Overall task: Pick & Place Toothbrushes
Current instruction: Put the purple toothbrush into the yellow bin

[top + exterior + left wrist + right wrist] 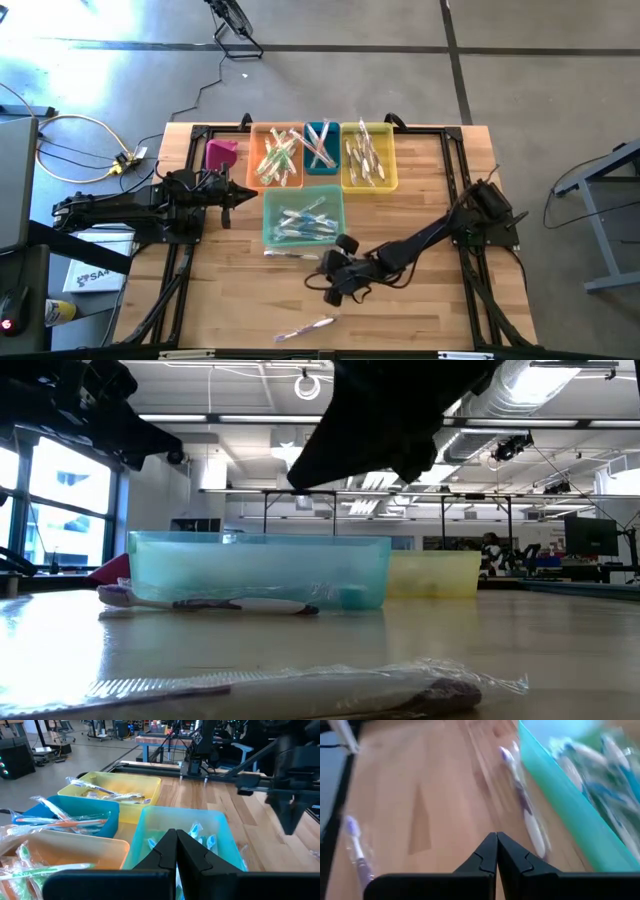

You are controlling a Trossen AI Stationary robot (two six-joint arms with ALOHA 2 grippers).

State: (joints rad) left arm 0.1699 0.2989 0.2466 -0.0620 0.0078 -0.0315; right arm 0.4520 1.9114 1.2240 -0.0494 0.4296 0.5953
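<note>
While right fingers [496,851] shut, toothbrush [522,802] just ahead, untouched

2 toothbrushes [300,688] (wrapped), teal bin [260,568]

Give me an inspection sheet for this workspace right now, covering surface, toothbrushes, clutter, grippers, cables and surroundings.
Surface: wooden table, bare boards showing between items.
Job's things: toothbrushes fill the orange bin, blue bin, yellow bin and teal bin; one loose toothbrush lies beside the teal bin, another wrapped toothbrush near the front edge.
Clutter: pink bin at the table's left rear.
Grippers: left gripper shut, empty, by the teal bin; right gripper shut, empty, over the loose toothbrush.
Cables: yellow cable on the floor at left.
Surroundings: concrete floor.
</note>
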